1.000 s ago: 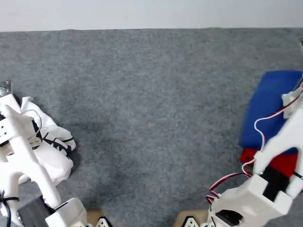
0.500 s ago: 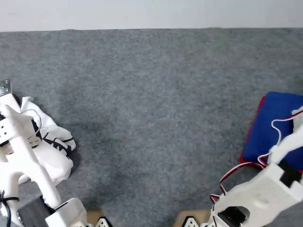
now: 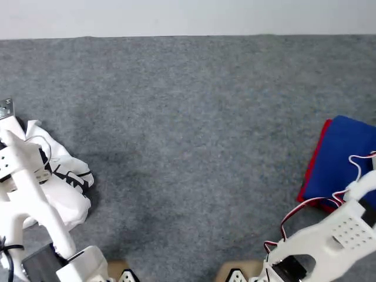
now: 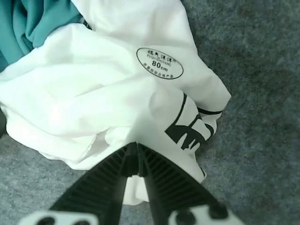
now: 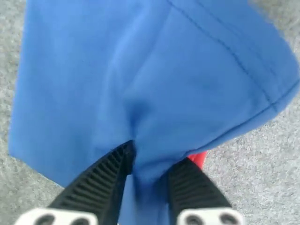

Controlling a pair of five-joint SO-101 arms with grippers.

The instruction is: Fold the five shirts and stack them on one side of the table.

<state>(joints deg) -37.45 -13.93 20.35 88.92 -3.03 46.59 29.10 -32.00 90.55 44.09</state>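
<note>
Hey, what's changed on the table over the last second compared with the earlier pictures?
The right arm swung back toward the near right corner of the table. The right gripper pinches the blue shirt, which slid that way and now covers the red shirt except for a strip at its edge. The left arm and the white shirt stayed put.

Grey carpeted table [image 3: 194, 117] below a pale wall [image 3: 176, 17].

Soft, even light falls from above on my grey table [image 3: 205, 117], leaving a faint shadow beside the white shirt [image 3: 73, 202]. From my left wrist that shirt glares bright; from my right, folds of the blue shirt [image 5: 140, 70] carry gentle shading.
</note>
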